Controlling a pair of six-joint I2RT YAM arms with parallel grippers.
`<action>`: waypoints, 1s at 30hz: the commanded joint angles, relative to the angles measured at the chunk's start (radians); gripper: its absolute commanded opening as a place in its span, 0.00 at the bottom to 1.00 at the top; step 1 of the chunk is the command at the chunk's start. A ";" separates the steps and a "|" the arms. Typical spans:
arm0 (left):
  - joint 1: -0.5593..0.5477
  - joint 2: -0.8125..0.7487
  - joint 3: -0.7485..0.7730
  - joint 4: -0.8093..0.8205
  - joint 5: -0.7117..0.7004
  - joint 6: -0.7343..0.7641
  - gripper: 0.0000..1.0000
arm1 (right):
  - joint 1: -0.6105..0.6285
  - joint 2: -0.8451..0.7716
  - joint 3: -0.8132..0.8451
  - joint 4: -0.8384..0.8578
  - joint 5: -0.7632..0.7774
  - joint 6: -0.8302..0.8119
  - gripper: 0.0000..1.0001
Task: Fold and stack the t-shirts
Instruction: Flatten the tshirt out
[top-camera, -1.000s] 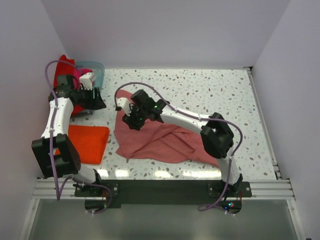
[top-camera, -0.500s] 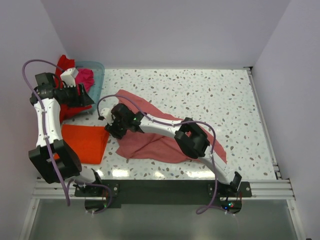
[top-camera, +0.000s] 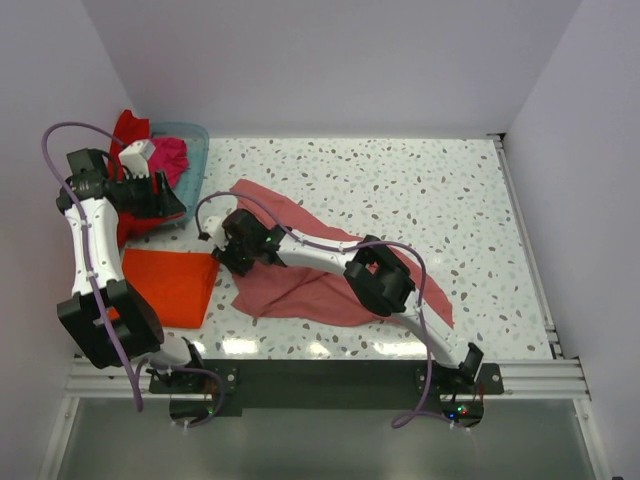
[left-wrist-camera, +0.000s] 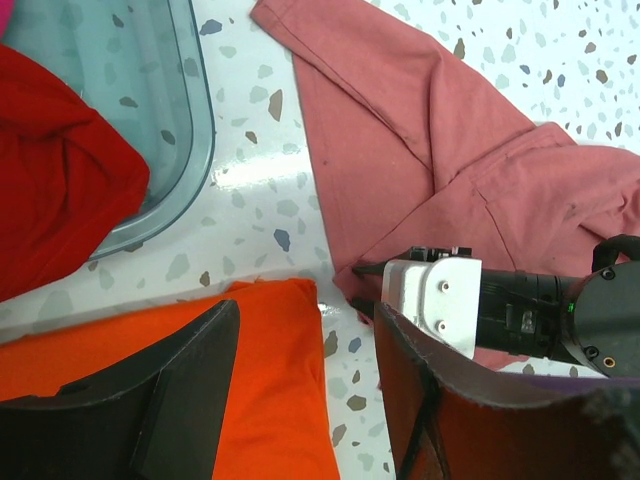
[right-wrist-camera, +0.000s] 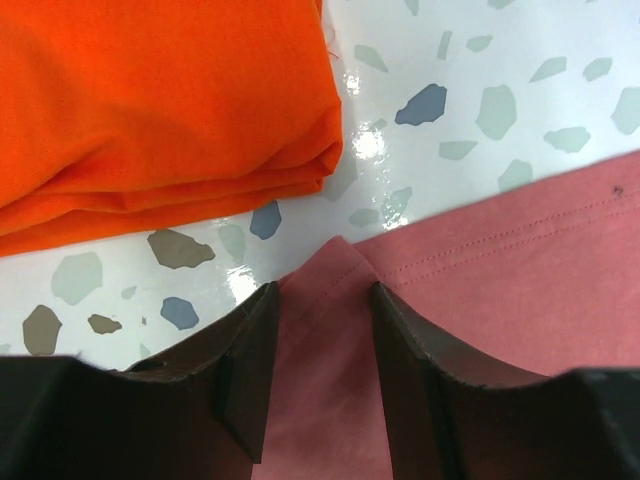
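Observation:
A dusty pink t-shirt (top-camera: 320, 280) lies rumpled and spread out mid-table. My right gripper (top-camera: 228, 252) reaches far left to its left edge. In the right wrist view its jaws (right-wrist-camera: 320, 300) stand apart astride a hemmed corner of the pink t-shirt (right-wrist-camera: 520, 300), and the cloth fills the gap. A folded orange t-shirt (top-camera: 170, 285) lies just left of that corner. My left gripper (left-wrist-camera: 308, 320) is open and empty above the orange t-shirt (left-wrist-camera: 270, 400), near the basket in the top view (top-camera: 172, 203).
A pale blue plastic basket (top-camera: 195, 135) stands at the back left with a magenta t-shirt (top-camera: 172, 155) in it. A red t-shirt (left-wrist-camera: 60, 170) hangs over its near side. Walls close in on the left, back and right.
My right gripper has slid left across the pink t-shirt to its left corner. My left arm has drawn back left toward the basket. Little has moved in the last half second.

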 joint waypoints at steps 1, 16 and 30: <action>0.015 -0.027 -0.002 -0.021 0.021 0.038 0.61 | 0.003 0.019 0.034 0.006 0.019 0.004 0.35; 0.015 -0.004 -0.051 0.023 0.075 0.064 0.61 | -0.007 -0.228 -0.022 -0.026 -0.029 -0.009 0.00; -0.149 0.015 -0.072 0.158 -0.042 0.052 0.59 | -0.209 -0.516 -0.275 -0.020 -0.066 0.073 0.00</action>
